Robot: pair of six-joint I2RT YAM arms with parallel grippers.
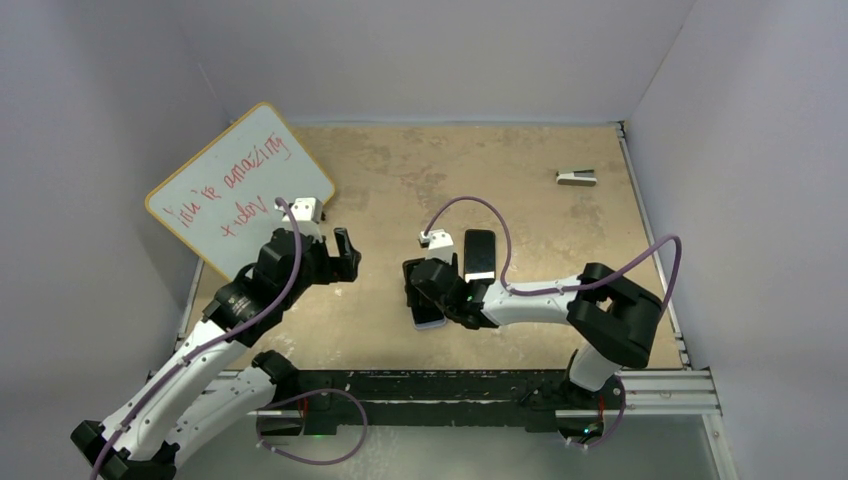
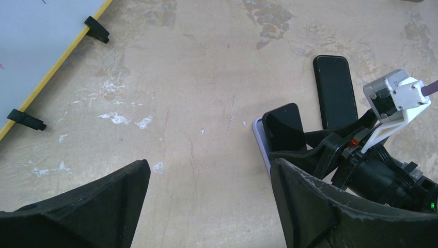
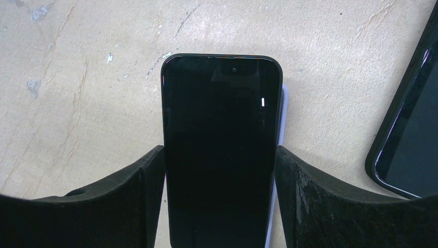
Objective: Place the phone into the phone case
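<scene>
Clamping the phone (image 3: 222, 103) by its long edges, the right gripper (image 3: 218, 155) holds it just over the phone case (image 2: 261, 142). The case's pale rim peeks out along one side, so the phone looks unseated, probably being aligned. Further off, the left gripper (image 2: 209, 170) hangs with fingers wide apart, leaving room. Beyond lies a second black slab (image 1: 479, 254), untouched.

Open tan table (image 1: 400, 170) across far middle, yellow-framed whiteboard (image 1: 240, 185) blocking far left, right end effector (image 3: 219, 150) clamped on glossy black phone (image 3: 219, 103) at centre, second black phone slab (image 1: 479, 254) just right, small grey block (image 1: 576, 178) far right.
</scene>
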